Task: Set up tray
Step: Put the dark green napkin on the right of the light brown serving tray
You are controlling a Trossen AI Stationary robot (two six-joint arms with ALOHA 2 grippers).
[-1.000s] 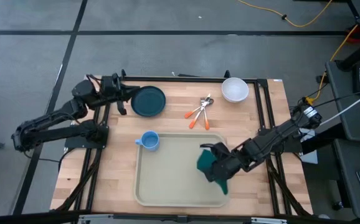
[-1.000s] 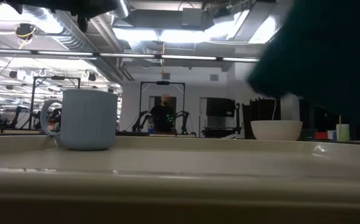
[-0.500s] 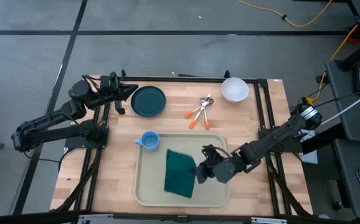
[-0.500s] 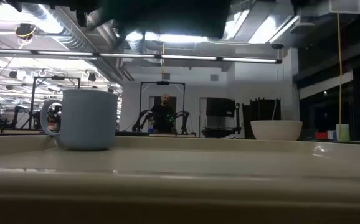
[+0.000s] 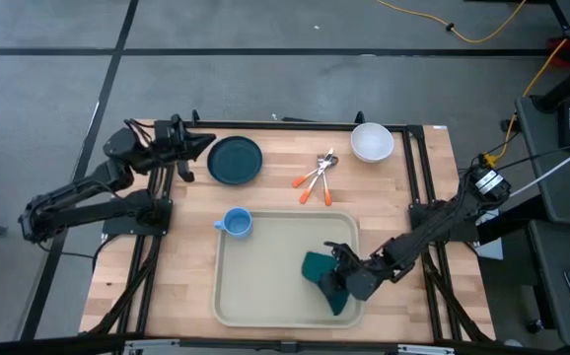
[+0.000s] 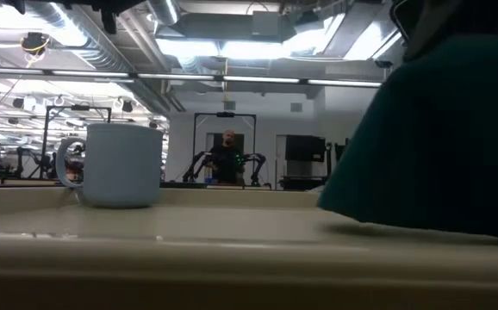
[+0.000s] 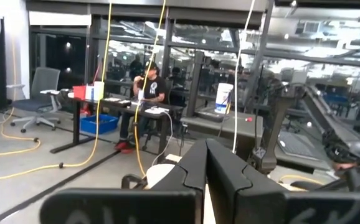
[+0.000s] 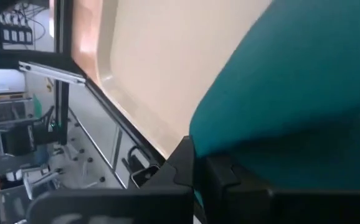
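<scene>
The beige tray point(image 5: 265, 286) lies on the near middle of the table. A dark teal napkin point(image 5: 320, 271) is bunched over the tray's right near part, filling the right of the low view point(image 6: 438, 146). My right gripper point(image 5: 344, 284) is shut on it, low over the tray. A light blue mug point(image 5: 236, 222) stands at the tray's far left corner point(image 6: 115, 164). My left gripper point(image 5: 204, 146) is shut on nothing, held above the table's far left beside the dark round plate point(image 5: 236, 160). My right gripper pinches the napkin's bunched cloth point(image 8: 230, 146) between its two fingers, slanting down from the table's right side. One layer or several, I cannot tell. The cloth hangs slack below and left of the fingers, and its lower edge point(image 6: 378, 226) reaches the tray's floor.
A white bowl point(image 5: 372, 141) stands at the far right of the table. Utensils with orange handles point(image 5: 315, 177) lie between the bowl and the plate. The left half of the tray floor point(image 5: 255, 266) is bare but for the mug. A person sits in the room behind point(image 7: 147, 87).
My right gripper has sunk toward the tray and gone a little toward the near edge, tipping downward, still shut on the napkin. The napkin flared out flat toward the left half a second ago. Now it is bunched again, lower, at the tray's right near part.
</scene>
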